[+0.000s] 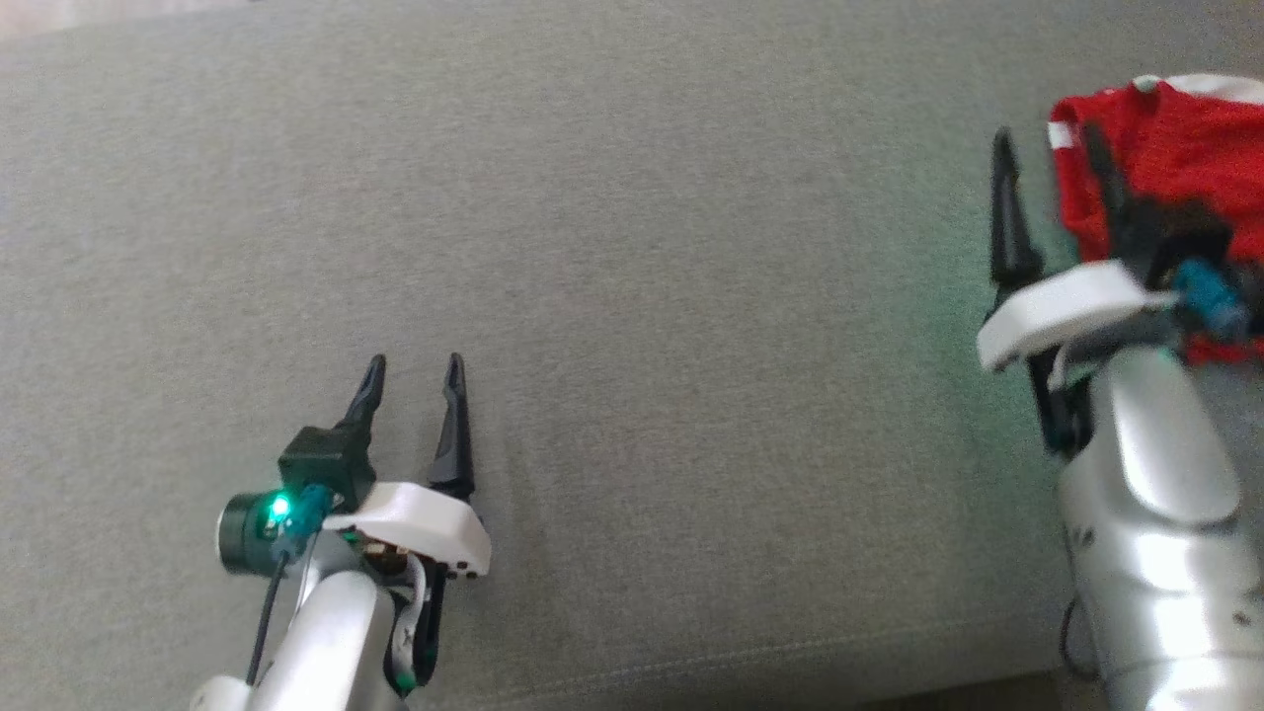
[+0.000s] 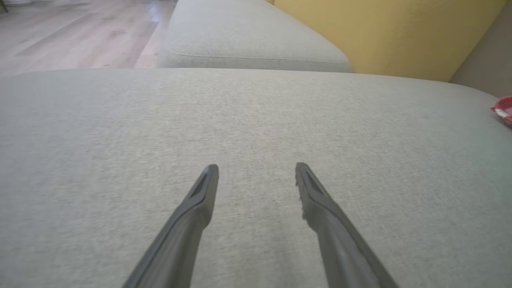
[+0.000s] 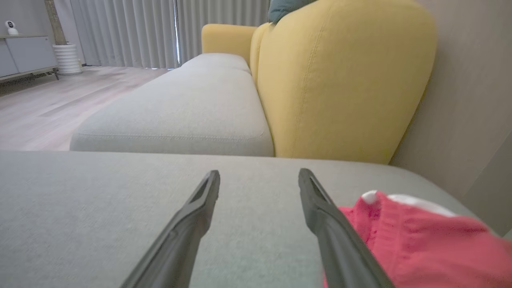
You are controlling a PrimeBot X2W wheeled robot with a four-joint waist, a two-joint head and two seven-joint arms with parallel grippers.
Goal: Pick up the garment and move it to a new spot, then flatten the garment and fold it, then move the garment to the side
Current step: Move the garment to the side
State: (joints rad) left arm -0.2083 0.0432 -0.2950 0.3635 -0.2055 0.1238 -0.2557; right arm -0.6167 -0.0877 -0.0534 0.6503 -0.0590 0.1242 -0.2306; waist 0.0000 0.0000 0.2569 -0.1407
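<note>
A red knitted garment (image 1: 1175,158) with white trim lies bunched at the far right of the grey cushion (image 1: 632,296). My right gripper (image 1: 1049,148) hovers open at its left edge, one finger over the fabric and the other over bare cushion. The right wrist view has the garment (image 3: 420,244) just right of the open gripper (image 3: 259,180), nothing between the fingers. At the lower left my left gripper (image 1: 413,373) stands open over bare cushion, far from the garment. The left wrist view has that open gripper (image 2: 257,173) and a sliver of the garment (image 2: 503,108) at the right edge.
A yellow sofa back (image 3: 340,80) rises behind the cushion, with a second grey seat cushion (image 3: 180,112) beyond. A wooden floor (image 3: 40,108), curtains and a low cabinet (image 3: 24,56) lie further off. The cushion's front edge (image 1: 790,662) runs near the bottom of the head view.
</note>
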